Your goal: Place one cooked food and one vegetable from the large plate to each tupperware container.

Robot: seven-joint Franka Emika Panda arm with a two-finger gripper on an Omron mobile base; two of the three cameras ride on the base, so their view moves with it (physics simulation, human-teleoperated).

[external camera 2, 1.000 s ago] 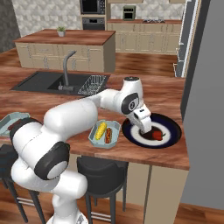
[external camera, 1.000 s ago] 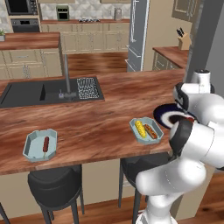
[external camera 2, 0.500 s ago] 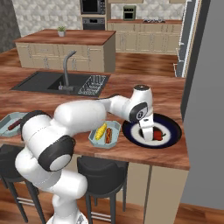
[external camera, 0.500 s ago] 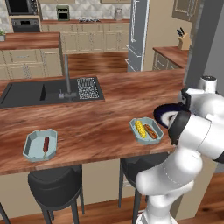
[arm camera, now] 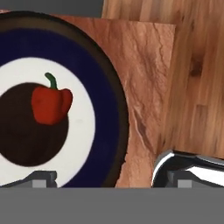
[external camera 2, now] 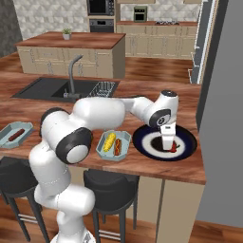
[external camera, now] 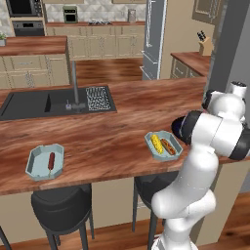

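Jaws spread wide and empty, the gripper [external camera 2: 168, 144] hovers over the large plate [external camera 2: 186, 149], lower right; the red pepper [arm camera: 51, 103] remains, needing descent and centring before closing.

On the long wooden surface [external camera 2: 142, 163], the wide round dark plate [external camera 2: 186, 144] sits toward the right end, with the small red pepper [arm camera: 50, 103] lying in its centre. Just left of it, a pale blue octagonal tray [external camera 2: 124, 145] holds a yellow corn cob [external camera 2: 109, 141] and a bun sausage [external camera 2: 118, 147] side by side. Far left, well apart, a second pale blue tray [external camera: 36, 163] holds a sausage on a stick [external camera: 51, 161]. A sunken black sink [external camera: 29, 103] lies behind.
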